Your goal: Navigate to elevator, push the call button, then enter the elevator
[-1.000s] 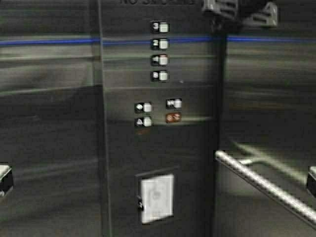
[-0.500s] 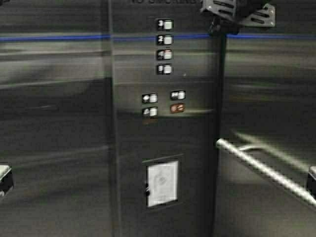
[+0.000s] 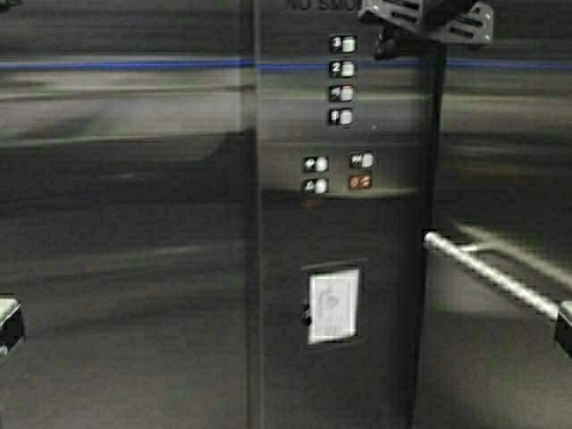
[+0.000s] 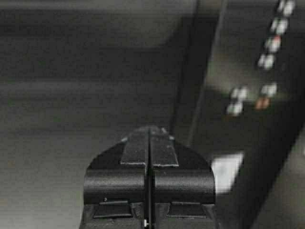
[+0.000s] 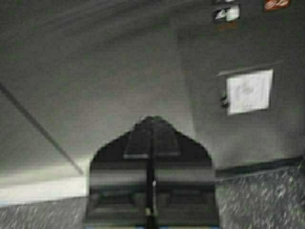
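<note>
- The robot is inside the elevator (image 3: 116, 232) cabin, facing brushed steel wall panels with a thin blue strip (image 3: 125, 64) running across near the top.
- left gripper (image 4: 148, 138): fingers pressed together, nothing between them. It points at plain steel wall; in the high view its tip just shows at the top left corner.
- Ahead of the left gripper and off toward the robot's right is the floor button panel (image 3: 344, 223): a column of four lit floor buttons (image 3: 342, 79), then a cluster of four smaller buttons (image 3: 338, 173), one of them reddish.
- Lower on the same panel there's a white card (image 3: 333, 306) in a recessed frame. Can't read it.
- right gripper (image 5: 151, 125): also clamped closed and empty, aimed low at the wall where it meets the speckled floor (image 5: 267, 200). The white card sits ahead of it, off to one side.
- A tubular handrail (image 3: 492, 275) runs along the right-hand wall, above and ahead of the bit of right arm at the lower right edge.
- The hall call button isn't in any view.
</note>
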